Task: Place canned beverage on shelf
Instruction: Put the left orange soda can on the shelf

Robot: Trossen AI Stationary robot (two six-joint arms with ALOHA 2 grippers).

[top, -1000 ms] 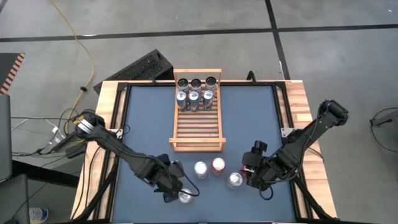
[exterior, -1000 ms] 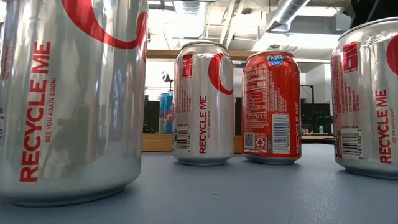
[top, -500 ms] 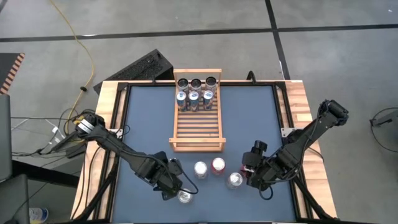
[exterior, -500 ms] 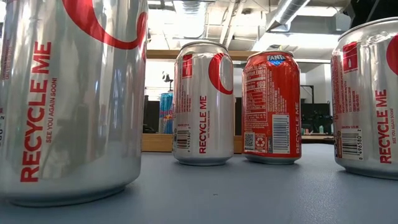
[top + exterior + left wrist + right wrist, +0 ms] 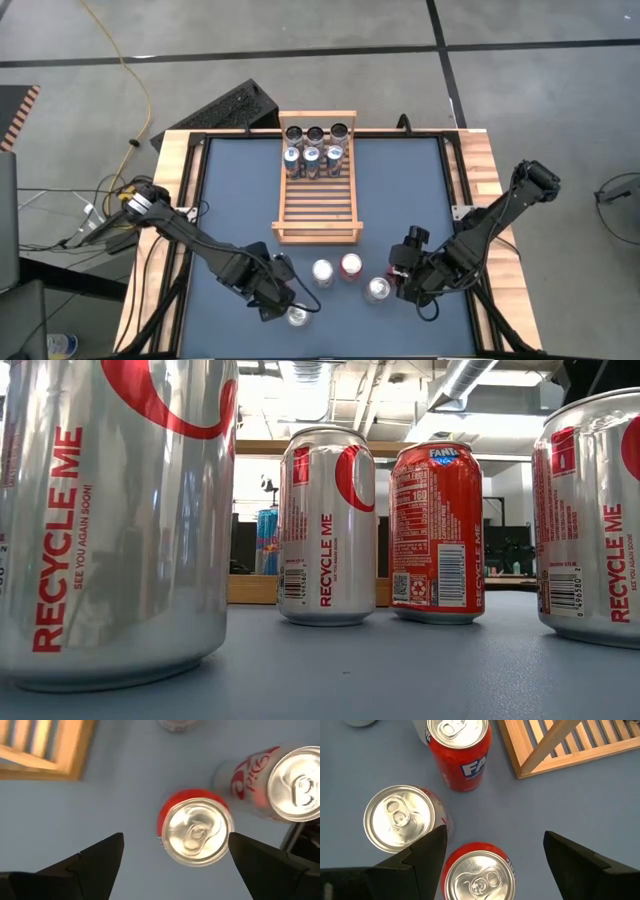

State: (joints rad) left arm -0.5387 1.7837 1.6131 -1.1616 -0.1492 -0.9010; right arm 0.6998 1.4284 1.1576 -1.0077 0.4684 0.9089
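Handling: the loose cans are thin-walled aluminium, rigid enough while sealed but likely to dent under a hard squeeze, smooth and somewhat slippery, and probably moderately heavy if full. The sound hold is across the round wall at mid-height, jaws square to the can, keeping it upright.

Position: the shelf (image 5: 315, 200) is sitting mid-tabletop (image 5: 230, 200) with six cans (image 5: 312, 145) already standing at its far end. The near slats are lying bare. The loose cans are standing on the tabletop just short of the shelf's near rail, among them a silver can (image 5: 322, 272) and a Fanta can (image 5: 350, 265).

Grippers: the left gripper (image 5: 285, 305) is hanging over the near left of that group, jaws spread and gripping nothing. The right gripper (image 5: 405, 280) is hanging at the near right, jaws likewise spread and empty.

Views compared: the left wrist view is showing a red-walled can (image 5: 195, 832) standing between the spread jaws, untouched. The right wrist view is showing another red can (image 5: 475, 875) between that arm's jaws, beside a silver-topped can (image 5: 400, 817). The high view is hiding that red can under the arm. The low view is showing the labels most fully.
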